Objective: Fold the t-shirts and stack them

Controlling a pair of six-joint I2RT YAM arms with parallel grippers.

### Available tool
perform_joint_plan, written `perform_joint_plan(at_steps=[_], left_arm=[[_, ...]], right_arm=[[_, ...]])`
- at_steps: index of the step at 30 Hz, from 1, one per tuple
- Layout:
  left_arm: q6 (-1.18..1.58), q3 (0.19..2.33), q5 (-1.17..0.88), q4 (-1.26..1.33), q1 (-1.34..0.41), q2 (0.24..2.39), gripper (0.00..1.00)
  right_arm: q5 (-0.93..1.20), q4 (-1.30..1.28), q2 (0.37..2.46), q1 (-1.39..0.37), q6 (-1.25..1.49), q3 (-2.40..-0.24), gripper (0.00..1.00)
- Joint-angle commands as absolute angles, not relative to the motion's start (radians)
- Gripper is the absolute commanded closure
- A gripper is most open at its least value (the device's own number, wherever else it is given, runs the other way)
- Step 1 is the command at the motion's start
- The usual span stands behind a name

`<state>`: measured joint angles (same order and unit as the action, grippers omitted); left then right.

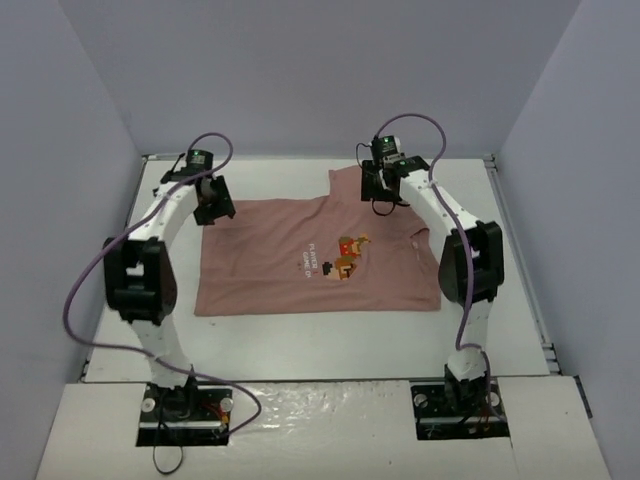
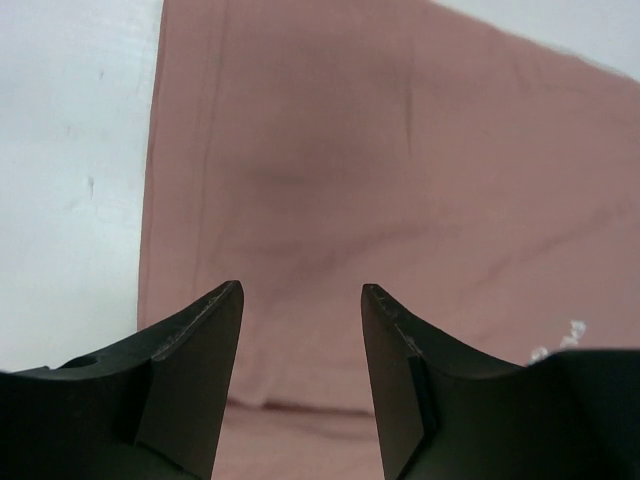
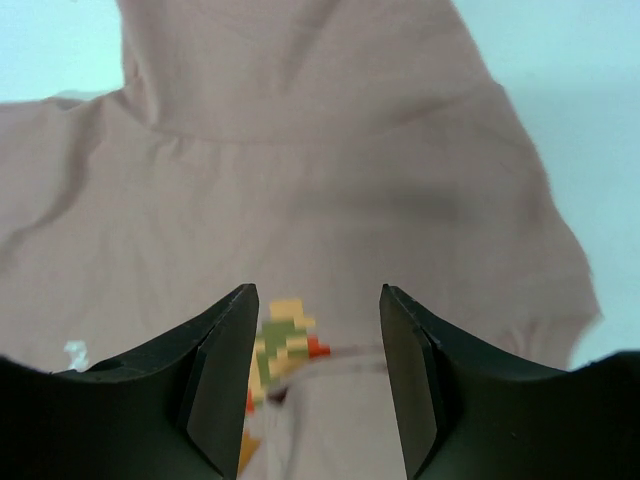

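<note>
Pink cloth filled the middle of the top view. The t-shirt lay flat on the white table with its front side up. Its small picture, made of orange, brown and red squares, sat right of the middle. White letters sat just left of it. One sleeve poked up toward the top of the frame. The left gripper hung over the upper left corner of the t-shirt. The right gripper hung over the sleeve at the top. From up there I could not tell if either one touched the cloth.

In the left wrist view, the left gripper had its two black fingers apart with nothing between them. The t-shirt filled most of the frame behind them, plain and smooth. Its straight edge ran down the left side. Bare table showed left of that edge. A bit of the white letters peeked out at the lower right.

In the right wrist view, the right gripper also had its fingers apart and held nothing. The t-shirt spread out behind them, with the sleeve reaching to the top of the frame. The picture showed low down between the fingers, a bit blurry. Table showed in the upper right.
</note>
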<state>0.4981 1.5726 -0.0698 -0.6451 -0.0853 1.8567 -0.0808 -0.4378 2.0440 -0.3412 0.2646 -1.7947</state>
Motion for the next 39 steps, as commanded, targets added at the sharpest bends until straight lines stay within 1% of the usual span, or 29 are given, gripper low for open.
perform_joint_plan(at_steps=[1,4,6,9,12,17,20,24,27,31,32,34,35,36,39], left_arm=[[0.441,1.716,-0.016,-0.632,-0.081,1.976,0.52],[0.437,1.754,-0.008,-0.625,-0.077,2.070,0.52],[0.439,1.742,-0.008,-0.624,-0.077,2.098,0.52],[0.453,1.677,0.011,-0.627,-0.078,2.105,0.52],[0.500,1.560,0.056,-0.621,-0.068,2.075,0.53],[0.531,1.309,0.021,-0.565,-0.045,1.977,0.53],[0.529,1.224,0.012,-0.548,-0.044,1.907,0.53],[0.525,1.191,-0.008,-0.553,-0.044,1.833,0.53],[0.502,1.211,-0.018,-0.567,-0.039,1.783,0.53],[0.474,1.293,-0.054,-0.595,-0.017,1.742,0.52],[0.466,1.336,-0.066,-0.595,-0.006,1.733,0.52],[0.451,1.414,-0.092,-0.594,0.004,1.736,0.51],[0.437,1.452,-0.111,-0.592,0.035,1.759,0.50],[0.421,1.482,-0.126,-0.593,0.051,1.778,0.50],[0.382,1.579,-0.182,-0.588,0.083,1.857,0.50]], right_arm=[[-0.082,-0.448,2.185,-0.337,0.229,-1.921,0.51],[-0.083,-0.427,2.253,-0.339,0.222,-1.951,0.51],[-0.087,-0.404,2.265,-0.339,0.221,-1.924,0.52],[-0.091,-0.361,2.259,-0.339,0.231,-1.831,0.52],[-0.091,-0.317,2.236,-0.339,0.257,-1.700,0.52],[-0.109,-0.258,2.100,-0.343,0.308,-1.428,0.54],[-0.135,-0.256,1.997,-0.348,0.314,-1.335,0.54],[-0.124,-0.257,1.892,-0.350,0.318,-1.264,0.54],[-0.100,-0.259,1.837,-0.350,0.311,-1.282,0.53],[-0.055,-0.273,1.811,-0.345,0.271,-1.392,0.51],[-0.037,-0.281,1.816,-0.339,0.242,-1.460,0.51],[0.059,-0.285,1.836,-0.318,0.204,-1.511,0.49],[0.106,-0.294,1.867,-0.288,0.177,-1.625,0.49],[0.170,-0.299,1.889,-0.267,0.159,-1.689,0.49],[0.264,-0.299,1.967,-0.208,0.132,-1.826,0.48]])
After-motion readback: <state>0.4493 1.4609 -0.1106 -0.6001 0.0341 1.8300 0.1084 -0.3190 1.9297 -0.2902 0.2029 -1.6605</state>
